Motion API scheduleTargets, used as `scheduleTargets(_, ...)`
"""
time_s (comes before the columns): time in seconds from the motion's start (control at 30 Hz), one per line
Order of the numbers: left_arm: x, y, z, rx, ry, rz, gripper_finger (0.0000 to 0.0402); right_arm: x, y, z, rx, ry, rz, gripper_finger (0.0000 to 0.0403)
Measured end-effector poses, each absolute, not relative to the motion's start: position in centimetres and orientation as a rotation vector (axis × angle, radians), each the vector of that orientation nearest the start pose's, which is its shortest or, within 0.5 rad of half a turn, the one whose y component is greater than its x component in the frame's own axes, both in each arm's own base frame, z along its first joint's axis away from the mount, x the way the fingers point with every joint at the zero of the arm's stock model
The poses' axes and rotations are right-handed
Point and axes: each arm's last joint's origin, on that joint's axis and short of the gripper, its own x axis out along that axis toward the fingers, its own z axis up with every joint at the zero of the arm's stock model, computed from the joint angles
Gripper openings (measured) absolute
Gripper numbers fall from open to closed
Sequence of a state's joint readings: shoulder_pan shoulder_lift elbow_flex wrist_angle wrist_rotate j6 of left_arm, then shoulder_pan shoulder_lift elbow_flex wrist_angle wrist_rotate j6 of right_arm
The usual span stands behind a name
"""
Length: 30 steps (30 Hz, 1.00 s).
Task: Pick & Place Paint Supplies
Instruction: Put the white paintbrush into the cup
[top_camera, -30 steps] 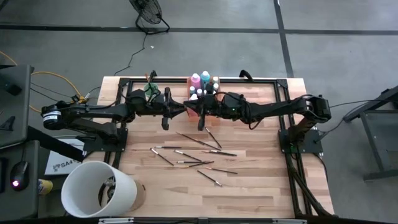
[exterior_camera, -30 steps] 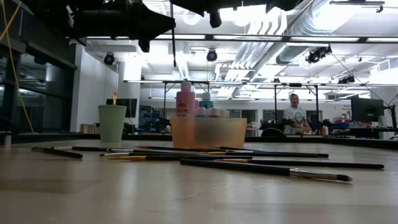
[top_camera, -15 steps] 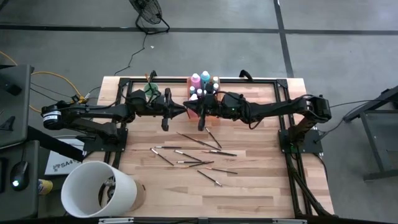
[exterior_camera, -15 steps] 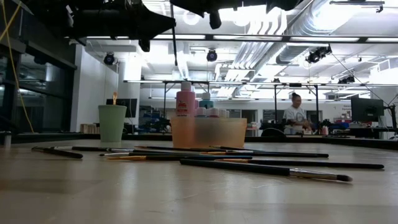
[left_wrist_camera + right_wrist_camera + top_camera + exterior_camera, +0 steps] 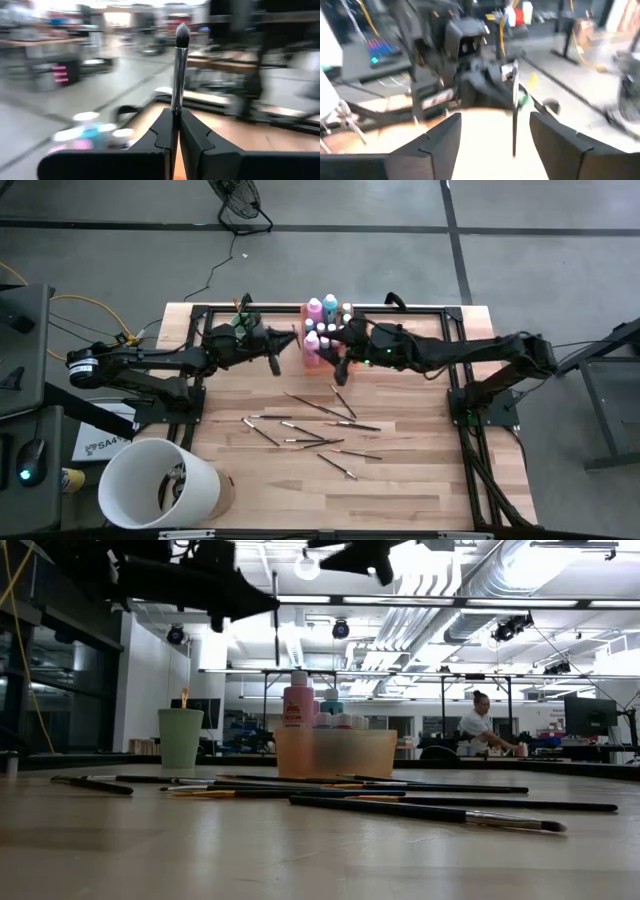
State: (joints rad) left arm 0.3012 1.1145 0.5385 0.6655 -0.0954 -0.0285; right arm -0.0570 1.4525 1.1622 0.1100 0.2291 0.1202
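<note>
Dark left pincer (image 5: 175,131) clamps a thin brush (image 5: 178,65) by its handle, upright above the tabletop (image 5: 400,480); right pincer (image 5: 493,135) gapes empty nearby. Light, stiff, slippery: best pinched mid-handle, never at the bristles.

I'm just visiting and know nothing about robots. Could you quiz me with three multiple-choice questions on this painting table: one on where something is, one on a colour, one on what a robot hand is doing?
1. Where does the mint-green cup stand?
A. beside the orange tray
B. inside the tray
C. on the floor

2. What colour is the tallest bottle in the tray?
A. yellow
B. pink
C. black

3. What is the left gripper doing?
A. hanging open over the table
B. holding a bottle
C. shut on a brush

Answers: 1 A, the low view shows cup and tray side by side on the table. 2 B, its pink body rises above the tray. 3 C, the left wrist view shows the fingers pinching the brush's handle, bristles up.
</note>
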Motion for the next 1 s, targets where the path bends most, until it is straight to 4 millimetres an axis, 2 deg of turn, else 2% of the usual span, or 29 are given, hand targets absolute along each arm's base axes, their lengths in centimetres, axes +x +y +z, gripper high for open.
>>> scheduleTargets(0.1, 22.4, 7.8, 26.5, 0.004, -0.079, 0.581, 0.0008, 31.8, -2.4, 34.2, 0.132, 0.215, -0.333, 0.0242)
scheduleTargets(0.3, 21.7, 8.5, 26.2, 0.047, -0.02, 0.923, 0.0008, 29.1, -1.3, 35.1, 0.081, 0.301, -0.471, 0.0242)
scheduleTargets(0.43, 21.2, 8.8, 25.9, 0.068, 0.023, 1.124, 0.0007, 27.9, -0.4, 35.2, 0.034, 0.336, -0.566, 0.0239)
scheduleTargets(0.53, 21.0, 8.9, 25.7, 0.071, 0.051, 1.21, 0.0007, 27.3, 0.2, 35.1, 0.012, 0.356, -0.645, 0.0238)
scheduleTargets(0.6, 20.8, 9.1, 25.3, 0.067, 0.065, 1.252, 0.0007, 27.1, 0.5, 34.5, 0.001, 0.372, -0.686, 0.0238)
scheduleTargets(0.77, 19.7, 10.5, 23.7, 0.019, 0.115, 1.327, 0.0007, 26.2, 0.7, 31.2, 0.025, 0.391, -0.742, 0.0238)
scheduleTargets(1.0, 18.7, 11.7, 22.7, -0.028, 0.118, 1.368, 0.0007, 23.7, 0.6, 28.6, 0.14, 0.241, -0.73, 0.0238)
